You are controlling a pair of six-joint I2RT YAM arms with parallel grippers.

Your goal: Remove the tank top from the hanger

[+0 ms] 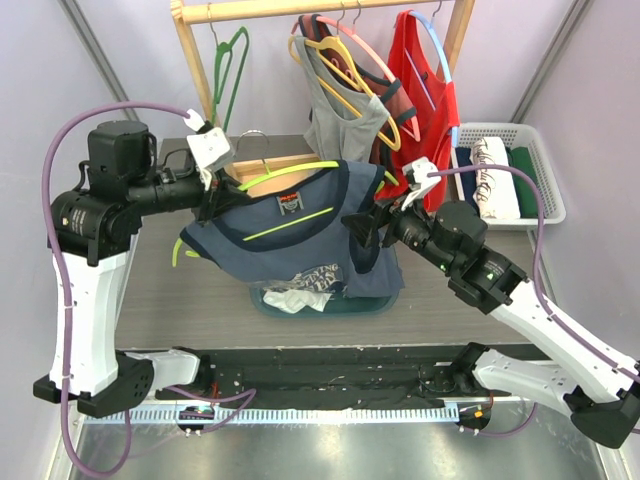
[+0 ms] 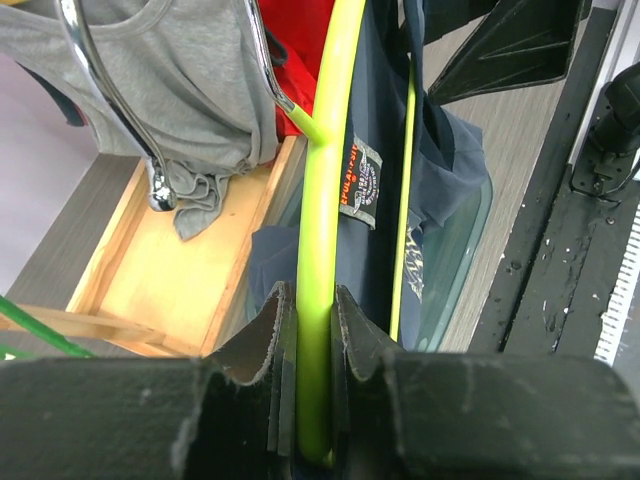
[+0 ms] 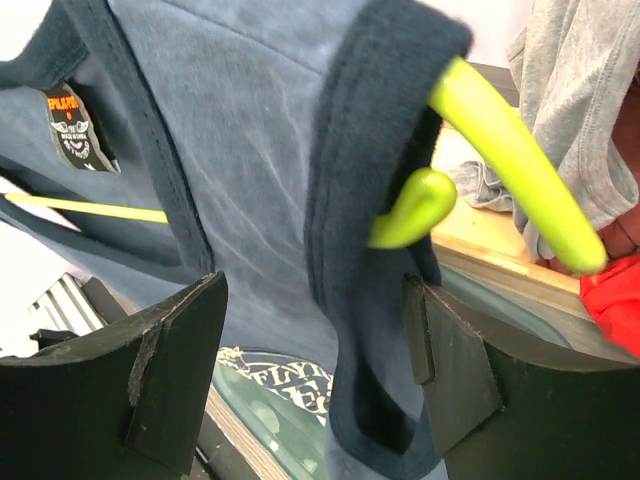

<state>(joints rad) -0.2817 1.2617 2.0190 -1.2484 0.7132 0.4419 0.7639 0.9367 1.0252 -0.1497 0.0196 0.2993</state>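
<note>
A navy blue tank top [image 1: 300, 235] hangs on a lime-green hanger [image 1: 290, 172] held above the table's middle. My left gripper [image 1: 212, 195] is shut on the hanger's left arm, near the hook; in the left wrist view the green bar [image 2: 325, 200] runs straight between the jaws of the left gripper [image 2: 312, 310]. My right gripper [image 1: 362, 228] is at the top's right shoulder and stands open. In the right wrist view the dark shoulder strap [image 3: 355, 200] hangs between the fingers of the right gripper [image 3: 315, 330], close to the right finger, just below the hanger's hooked end [image 3: 415, 205].
A wooden rack behind holds a grey tank top [image 1: 345, 115], a red one [image 1: 425, 90] and an empty green hanger [image 1: 228, 70]. A white basket [image 1: 538, 150] of folded clothes stands at the right. A clear green bin [image 1: 262, 303] with clothes sits under the navy top.
</note>
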